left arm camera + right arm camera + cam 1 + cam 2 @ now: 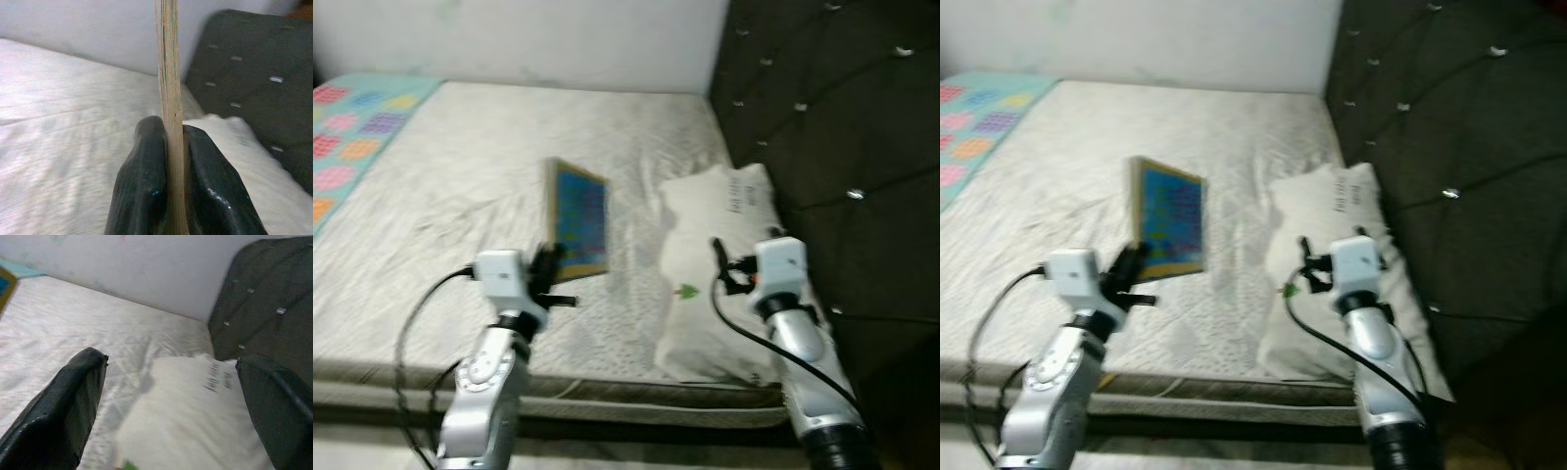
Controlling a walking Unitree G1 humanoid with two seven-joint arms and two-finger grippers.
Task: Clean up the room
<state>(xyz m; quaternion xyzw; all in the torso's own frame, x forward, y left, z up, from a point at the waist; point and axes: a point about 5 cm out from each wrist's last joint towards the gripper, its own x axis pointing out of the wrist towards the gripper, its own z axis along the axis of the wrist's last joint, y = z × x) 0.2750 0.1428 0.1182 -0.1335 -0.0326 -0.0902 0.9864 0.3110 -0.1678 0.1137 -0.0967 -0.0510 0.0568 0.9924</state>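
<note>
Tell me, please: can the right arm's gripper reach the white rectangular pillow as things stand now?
Probably yes. The right gripper is open and is held well above and short of the white rectangular pillow, with nothing between them. The left gripper is busy, shut on the thin book.

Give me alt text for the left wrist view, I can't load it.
The left gripper is shut on the thin edge of a book, held upright and seen edge-on between its two black fingers. Behind lie a white mattress, a white pillow and a dark tufted headboard.
</note>
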